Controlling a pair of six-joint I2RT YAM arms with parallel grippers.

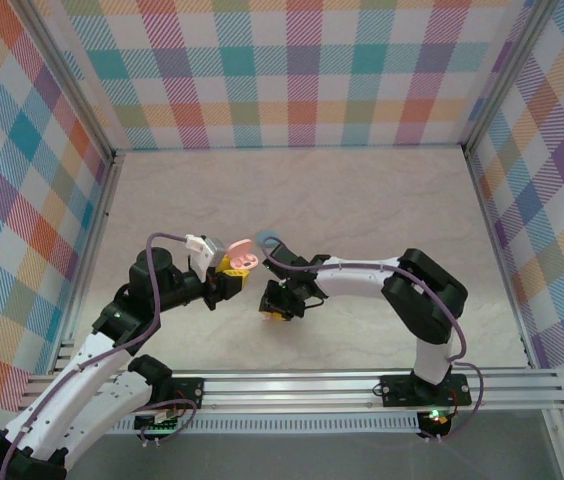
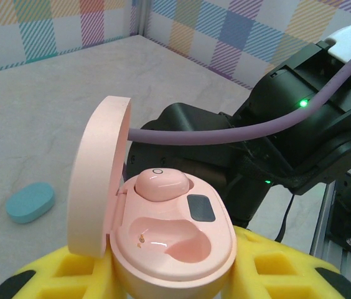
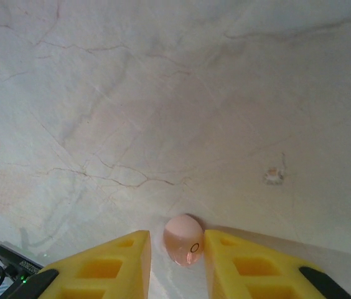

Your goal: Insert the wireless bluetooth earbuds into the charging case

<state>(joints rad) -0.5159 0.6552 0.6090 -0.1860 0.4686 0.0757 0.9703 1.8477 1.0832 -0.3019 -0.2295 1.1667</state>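
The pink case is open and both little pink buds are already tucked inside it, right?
Not both. The pink case is open, but just one pink bud sits inside it; the pocket beside it is empty, as the left wrist view shows. The other pink bud lies between the right gripper's fingers.

The table (image 1: 362, 200) is a pale, marble-look top with thin dark veins, closed in on three sides by plaid walls, with an aluminium rail (image 1: 312, 385) running along its near edge. A closed blue case (image 2: 31, 202) lies flat on it near the middle, and a pink bud (image 3: 185, 240) appears to rest on the surface a little nearer the rail, apart from the case. In the right wrist view a tiny pale speck (image 3: 275, 175) sits on the top, off to one side of the bud.
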